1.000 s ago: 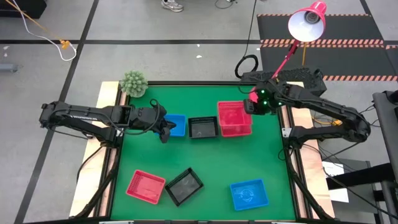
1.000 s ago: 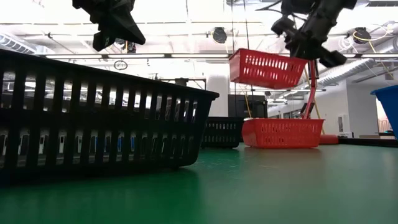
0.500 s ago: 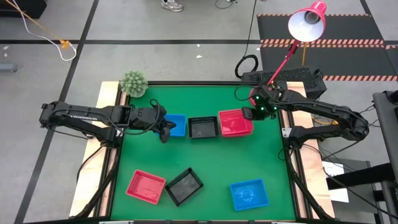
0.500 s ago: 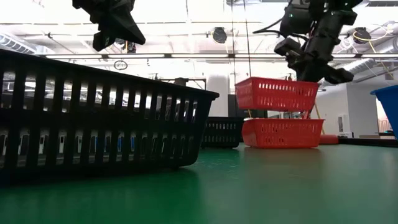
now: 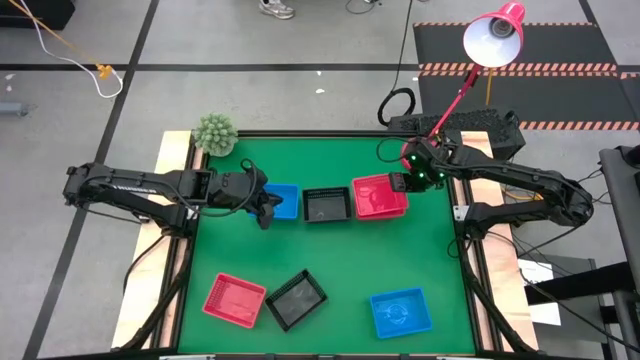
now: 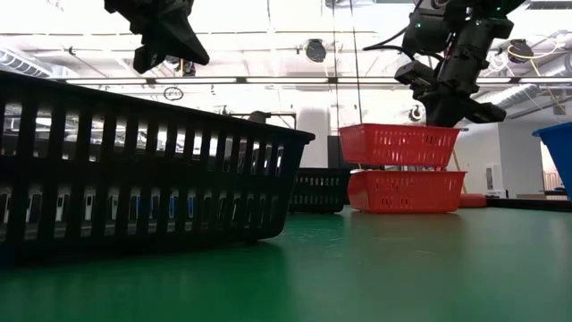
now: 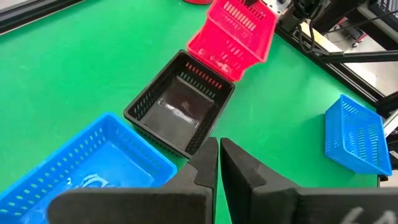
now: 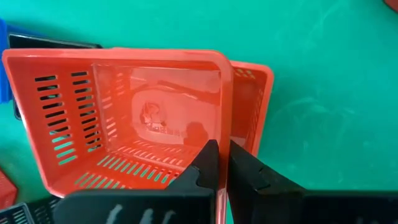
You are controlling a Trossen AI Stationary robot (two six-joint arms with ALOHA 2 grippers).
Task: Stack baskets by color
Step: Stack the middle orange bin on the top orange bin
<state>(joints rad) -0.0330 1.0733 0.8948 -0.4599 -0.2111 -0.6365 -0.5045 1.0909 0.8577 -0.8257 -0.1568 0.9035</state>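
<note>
Red basket (image 6: 399, 145) level, long axis crosswise

From my end there's a little green plant (image 5: 214, 133) sitting on the table's (image 5: 340, 255) far left corner. Off the far right corner a pink desk lamp (image 5: 493, 38) leans over, next to a black rough-textured block.

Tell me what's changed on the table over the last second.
The right gripper, jaws shut on the wall of a red basket, has carried it down from well above the red basket on the table; it now sits just over that one, partly nested, not yet released. The left gripper stayed shut over the blue basket, holding nothing. The other baskets did not move.
</note>
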